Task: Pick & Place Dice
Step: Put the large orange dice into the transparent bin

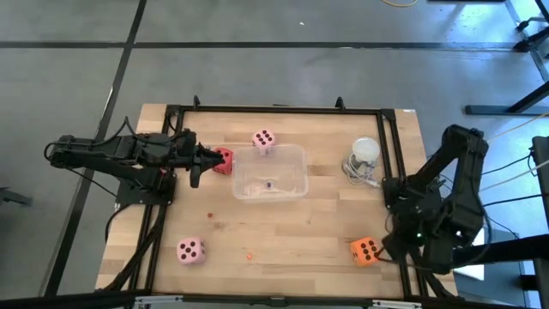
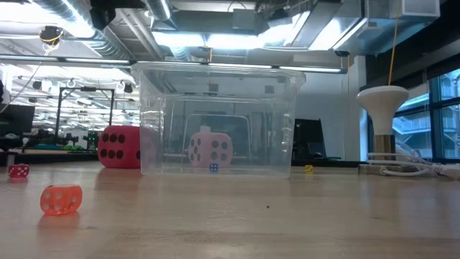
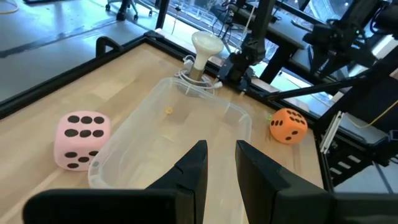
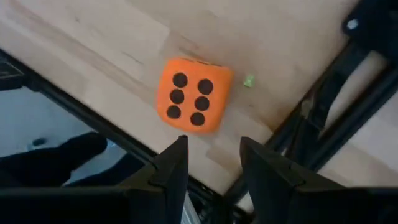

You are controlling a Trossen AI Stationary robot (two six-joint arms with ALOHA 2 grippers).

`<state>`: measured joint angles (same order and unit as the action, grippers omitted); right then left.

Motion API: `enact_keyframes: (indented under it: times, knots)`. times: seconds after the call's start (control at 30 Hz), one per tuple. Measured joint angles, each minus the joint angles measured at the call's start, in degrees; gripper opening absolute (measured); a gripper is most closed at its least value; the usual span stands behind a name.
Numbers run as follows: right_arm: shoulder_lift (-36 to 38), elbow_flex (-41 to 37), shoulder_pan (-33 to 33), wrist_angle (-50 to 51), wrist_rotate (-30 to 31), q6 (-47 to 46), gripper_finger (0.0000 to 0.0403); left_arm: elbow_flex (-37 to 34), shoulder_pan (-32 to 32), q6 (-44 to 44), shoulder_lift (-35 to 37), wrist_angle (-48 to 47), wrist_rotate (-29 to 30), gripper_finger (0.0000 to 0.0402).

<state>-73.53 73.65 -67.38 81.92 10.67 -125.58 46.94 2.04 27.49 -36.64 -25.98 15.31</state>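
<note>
dice scattered on table [image 1: 283, 232]: orange die [image 1: 365, 250] at near right corner, just beside the frame rail; pink die [image 1: 190, 251] near left; second pink die [image 1: 263, 141] touching far rim of clear tub [image 1: 271, 172]; red die [image 1: 224, 160] just left of tub.

right tool [image 4: 211, 155] above orange die, fingers apart and empty, die lying just ahead of the gap, not yet between the fingers. nearest arm by far.

left tool [image 1: 206, 158] level over table, tips well above red die; fingers narrowly apart, nothing visibly held.

likely next: descend on orange die. tight on the right, rail and table edge close; open room leftward toward tub.
</note>
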Motion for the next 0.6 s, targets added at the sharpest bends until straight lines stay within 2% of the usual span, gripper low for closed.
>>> enact_keyframes:
  times: [0.13,0.4,0.6]
  knots:
    - [-1.66,-3.53,0.03,-5.93,1.78,0.32,0.0144,0.00,0.00,-0.24,0.00,0.02,0.00,0.0077]
    - [-3.09,-13.34,0.03,-23.14,0.82,2.80,0.0144,0.00,0.00,1.55,0.00,0.59,0.00,0.0077]
    - [-3.09,-15.87,0.53,-24.11,2.46,7.96,0.0144,0.00,0.00,3.19,0.00,0.75,0.00,0.0077]
